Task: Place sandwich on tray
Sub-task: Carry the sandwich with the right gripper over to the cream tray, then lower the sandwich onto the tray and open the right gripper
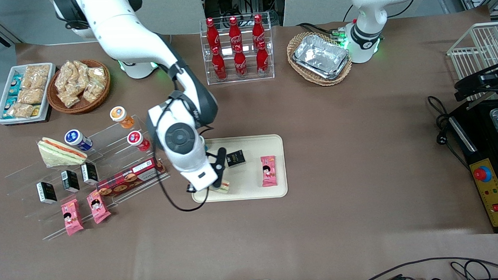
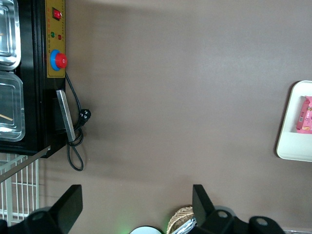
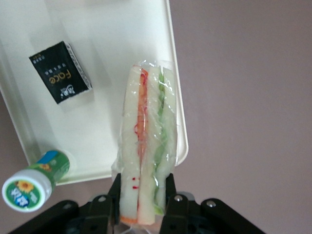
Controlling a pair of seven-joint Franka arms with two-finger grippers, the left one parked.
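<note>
The gripper [image 3: 142,202] hangs over the tray's [image 1: 250,189] corner nearest the working arm, fingers clamped on the sandwich [image 3: 146,146]. It overhangs the rim; released here, it might tip onto the tabletop [image 1: 336,153] or nudge the bottle [image 3: 33,181].

sandwich [image 3: 145,161]: pale cream bread, red-orange and green filling stripes, clear wrap
tray [image 3: 105,129]: plain cream-beige
gripper [image 3: 142,204]: black fingers, above the tray's edge
small box [image 3: 60,72]: black, gold lettering
snack packet [image 1: 268,171]: pink, cartoon face
table [image 1: 357,161]: brown
</note>
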